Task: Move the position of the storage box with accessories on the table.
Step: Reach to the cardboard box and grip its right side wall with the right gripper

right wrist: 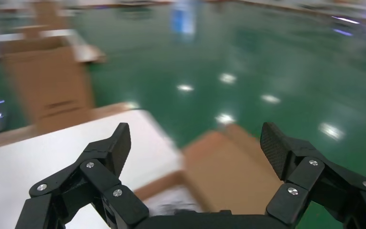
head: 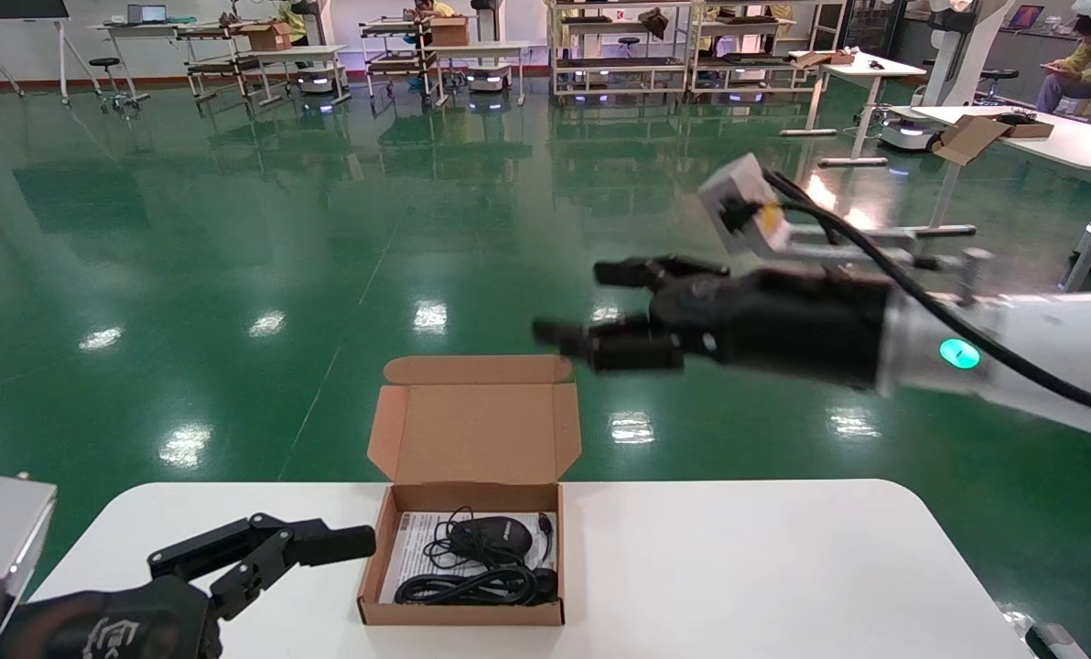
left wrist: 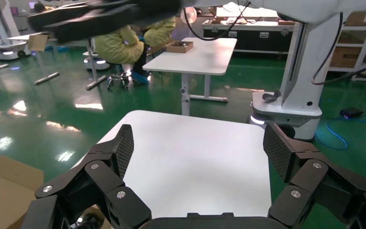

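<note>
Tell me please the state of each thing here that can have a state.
storage box: on the table, lid open and standing up
mouse: inside the box, cable coiled beside it
paper sheet: flat under the mouse
left gripper: fingers open, raised near the box, holding nothing
right gripper: fingers open, raised above the box, holding nothing
</note>
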You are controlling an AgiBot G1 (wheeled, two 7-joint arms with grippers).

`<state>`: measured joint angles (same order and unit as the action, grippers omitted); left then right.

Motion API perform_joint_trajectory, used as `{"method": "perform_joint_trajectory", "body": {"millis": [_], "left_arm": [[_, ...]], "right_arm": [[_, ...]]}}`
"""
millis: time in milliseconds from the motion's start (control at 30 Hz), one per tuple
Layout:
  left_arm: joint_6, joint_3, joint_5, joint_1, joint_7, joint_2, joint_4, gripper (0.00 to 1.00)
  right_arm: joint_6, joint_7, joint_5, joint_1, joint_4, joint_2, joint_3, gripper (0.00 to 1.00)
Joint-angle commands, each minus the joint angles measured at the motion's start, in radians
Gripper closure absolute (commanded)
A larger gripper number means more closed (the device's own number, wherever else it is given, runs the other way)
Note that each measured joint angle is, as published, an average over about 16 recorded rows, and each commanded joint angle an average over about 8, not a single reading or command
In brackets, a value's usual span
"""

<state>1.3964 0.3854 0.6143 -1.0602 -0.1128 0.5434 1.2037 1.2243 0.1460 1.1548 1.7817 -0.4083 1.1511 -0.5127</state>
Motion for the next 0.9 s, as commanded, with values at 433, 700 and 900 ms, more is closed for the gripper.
{"method": "perform_joint_trajectory", "body": {"millis": [433,700,900], "left_arm": [[0.000,0.000,0.000,0.000,0.000,0.000,0.000,0.00],[0.000,0.000,0.000,0.000,0.000,0.000,0.000,0.00],[0.000,0.000,0.000,0.000,0.000,0.000,0.000,0.00]], "right_arm": [[-0.395,-0.041,0.042,0.034,0.293,0.213,-0.020,0.00],[-0.479,0.026,0.007,-0.079,0.227,0.220,-0.061,0.00],[-0.500,0.082,-0.025,-0.152,0.186,0.218,-0.112,0.00]]}}
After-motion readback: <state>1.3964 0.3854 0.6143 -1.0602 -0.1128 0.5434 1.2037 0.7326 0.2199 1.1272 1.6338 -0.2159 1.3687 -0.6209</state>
